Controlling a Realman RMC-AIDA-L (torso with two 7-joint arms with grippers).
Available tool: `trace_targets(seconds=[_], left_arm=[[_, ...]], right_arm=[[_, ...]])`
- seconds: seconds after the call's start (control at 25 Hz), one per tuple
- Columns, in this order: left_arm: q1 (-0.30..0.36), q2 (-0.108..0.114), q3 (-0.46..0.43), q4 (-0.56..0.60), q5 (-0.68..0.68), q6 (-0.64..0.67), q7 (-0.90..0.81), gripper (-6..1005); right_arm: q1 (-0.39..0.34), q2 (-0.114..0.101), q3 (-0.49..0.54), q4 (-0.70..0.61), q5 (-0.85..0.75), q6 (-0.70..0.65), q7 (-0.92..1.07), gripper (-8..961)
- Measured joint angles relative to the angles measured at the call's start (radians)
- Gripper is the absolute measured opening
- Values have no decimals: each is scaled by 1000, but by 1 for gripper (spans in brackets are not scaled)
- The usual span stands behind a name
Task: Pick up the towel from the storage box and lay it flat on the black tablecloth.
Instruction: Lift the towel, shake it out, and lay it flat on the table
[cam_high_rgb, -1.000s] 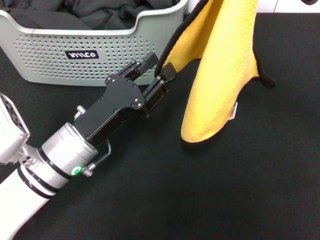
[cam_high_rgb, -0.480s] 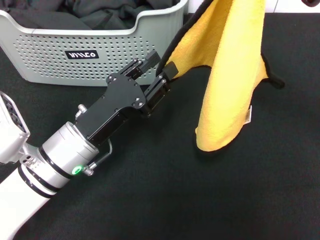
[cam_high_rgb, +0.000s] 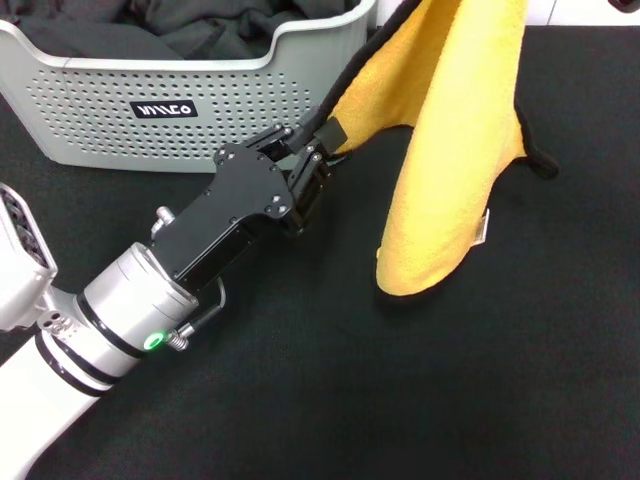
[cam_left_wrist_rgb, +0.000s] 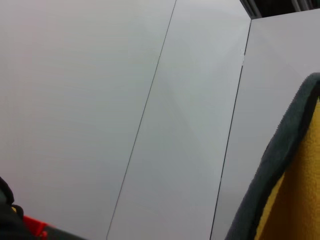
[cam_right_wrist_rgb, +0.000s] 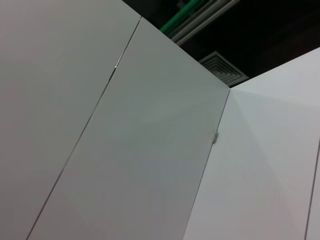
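At centre frame the left tool (cam_high_rgb: 318, 143) is closing on the black-trimmed edge of the towel (cam_high_rgb: 450, 150), which hangs from upper right, clear of the storage box (cam_high_rgb: 190, 110), above the black tablecloth (cam_high_rgb: 420, 390); spreading is under way, and the next move calls for drawing it flat.

Pale grey-white wall panels (cam_left_wrist_rgb: 125, 100) fill the left wrist view, divided by thin dark seams that run at a slant. The right wrist view shows the same kind of panels (cam_right_wrist_rgb: 125, 150) meeting at a corner, lit evenly and softly. Above them lies a dark ceiling (cam_right_wrist_rgb: 280, 30) with a square louvred vent (cam_right_wrist_rgb: 223, 67) and green pipes (cam_right_wrist_rgb: 200, 22) running beside it.
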Motion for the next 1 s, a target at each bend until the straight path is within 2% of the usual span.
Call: trace_targets(seconds=[0.16,0.6,0.72,0.96,1.0], left_arm=[[-2,0,3,-1,0,1,0,149],[-3,1,2,-2,0,2,2,125],[-4,6,1,1,0,9,-2,83],[1,19,-3,-7,12,119,-11,47],[3,32,-3,-19,16,171,-22,47]], right_arm=[[0,0,3,0,1,1,0,45],[-1,0,4,22,-2,4,10,48],[-1,0,3,56,-9,0,34,48],[-21,-1,4,101,-35,1,129,50],[-29,-1,4,100,-44,1,141,50]])
